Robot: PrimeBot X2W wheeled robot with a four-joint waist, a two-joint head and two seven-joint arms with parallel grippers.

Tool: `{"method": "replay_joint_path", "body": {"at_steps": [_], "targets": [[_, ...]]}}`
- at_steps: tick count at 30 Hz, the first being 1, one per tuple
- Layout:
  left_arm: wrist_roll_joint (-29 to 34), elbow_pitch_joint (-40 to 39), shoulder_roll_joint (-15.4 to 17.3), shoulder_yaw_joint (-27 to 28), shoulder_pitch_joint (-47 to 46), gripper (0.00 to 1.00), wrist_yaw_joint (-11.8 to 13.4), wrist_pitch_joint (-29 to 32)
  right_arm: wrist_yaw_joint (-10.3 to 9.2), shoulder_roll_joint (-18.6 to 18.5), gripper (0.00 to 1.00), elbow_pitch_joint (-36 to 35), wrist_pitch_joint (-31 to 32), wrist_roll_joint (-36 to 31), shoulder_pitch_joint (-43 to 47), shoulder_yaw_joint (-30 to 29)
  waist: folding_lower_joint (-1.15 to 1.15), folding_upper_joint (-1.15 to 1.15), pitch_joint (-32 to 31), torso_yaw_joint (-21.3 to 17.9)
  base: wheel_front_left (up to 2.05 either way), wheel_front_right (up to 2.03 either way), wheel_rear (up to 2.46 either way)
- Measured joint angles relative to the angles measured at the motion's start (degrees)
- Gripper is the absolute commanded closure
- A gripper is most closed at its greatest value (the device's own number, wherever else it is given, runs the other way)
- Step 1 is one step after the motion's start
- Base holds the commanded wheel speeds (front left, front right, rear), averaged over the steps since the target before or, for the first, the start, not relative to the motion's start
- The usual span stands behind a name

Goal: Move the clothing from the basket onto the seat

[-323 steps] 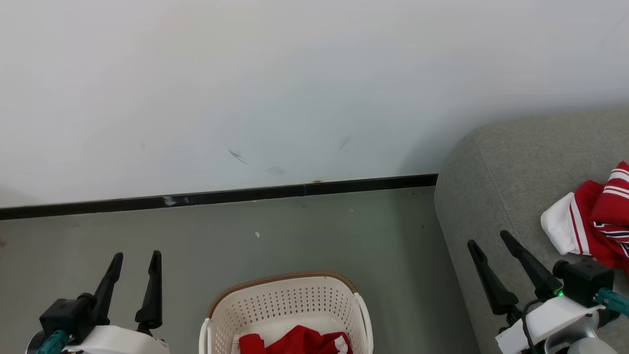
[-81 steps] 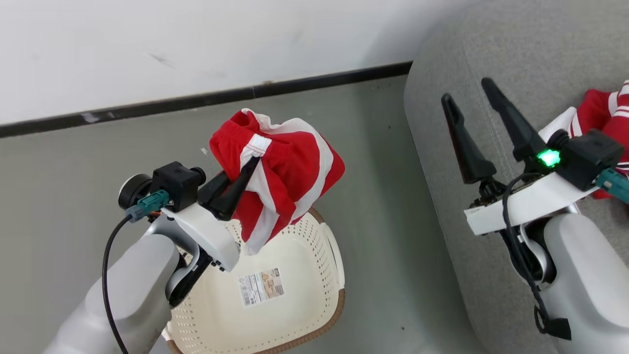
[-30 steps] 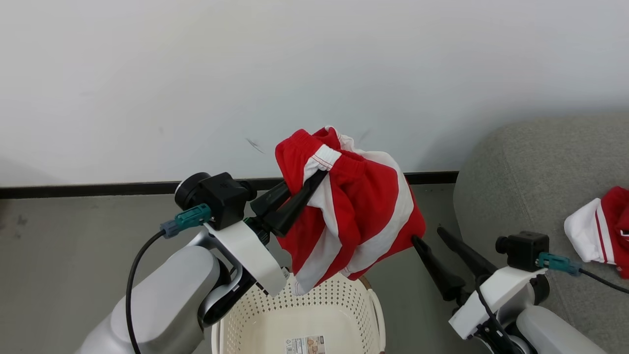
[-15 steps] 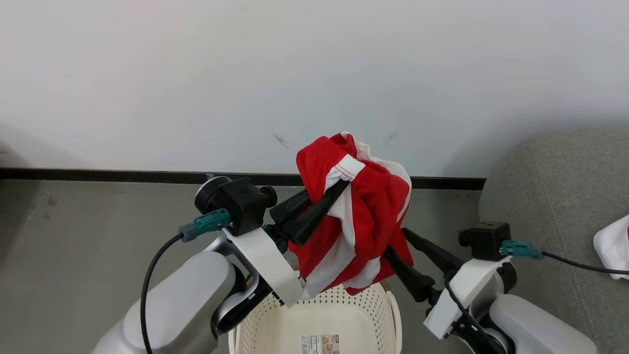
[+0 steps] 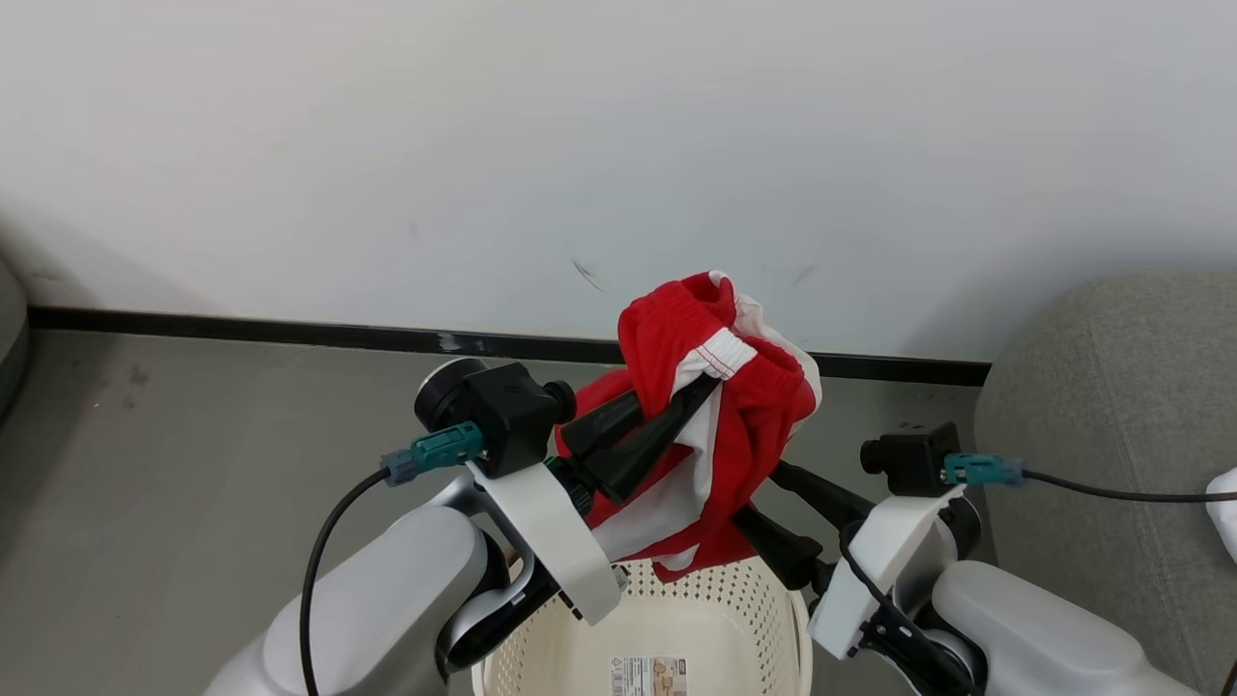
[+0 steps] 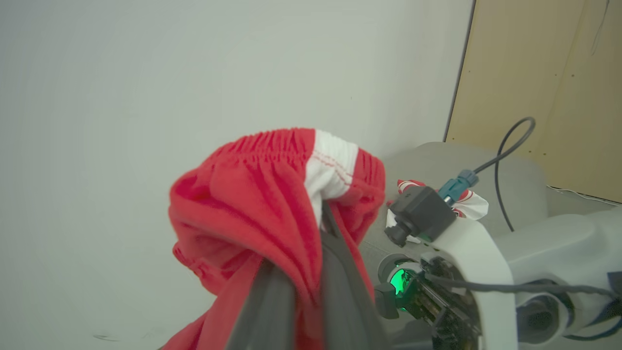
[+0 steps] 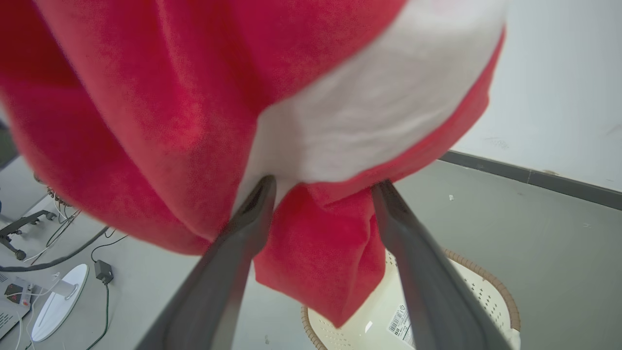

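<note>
The red clothing with white stripes hangs above the basket, and my left gripper is shut on its white-trimmed waistband. The left wrist view shows the bunched waistband pinched between the left fingers. From the lower right, my right gripper comes in under the hanging cloth, and its tips are hidden behind it. In the right wrist view that gripper is open, with a fold of the clothing between its spread fingers. The basket below holds only a label. The grey seat is at the right.
Another red-and-white garment lies on the seat, and its white edge shows at the right border. A white wall with a black baseboard is behind. Cables and a white round base lie on the grey floor.
The head camera has turned left. My left gripper lifted the red garment out of the basket. My right gripper swung from over the seat towards the cloth, and its open fingers now straddle the lower fold.
</note>
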Motion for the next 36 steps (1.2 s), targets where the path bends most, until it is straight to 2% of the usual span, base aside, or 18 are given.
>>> {"method": "replay_joint_path", "body": {"at_steps": [9, 19, 21, 36], "targets": [[-0.58, -0.29, -0.29, -1.63, -0.02, 1.00, 0.00, 0.68, 0.00, 1.19, 0.00, 0.11, 0.00, 1.02, -5.89, 5.71, 0.00, 0.00, 0.20, 1.45, 0.00, 0.00, 0.00], [-0.98, -0.27, 0.13, -2.03, -0.02, 1.00, 0.00, 0.90, 0.00, 1.27, 0.00, -0.78, 0.00, -1.46, -9.09, 8.09, 0.00, 0.00, 0.44, 1.80, 0.00, 0.00, 0.00], [-0.98, -0.26, 0.19, -2.00, -0.02, 1.00, 0.00, 0.90, 0.00, 1.24, 1.00, -0.94, 0.00, -1.80, -9.61, 7.87, 0.00, 0.00, 0.49, 1.70, 0.00, 0.00, 0.00], [-1.44, 1.40, 1.54, -0.99, -0.01, 1.00, 0.04, 0.82, 0.00, -0.99, 1.00, -2.94, 0.00, -2.81, -9.22, 6.36, 0.00, 0.00, 0.68, -0.24, 0.00, 0.00, 0.00]]}}
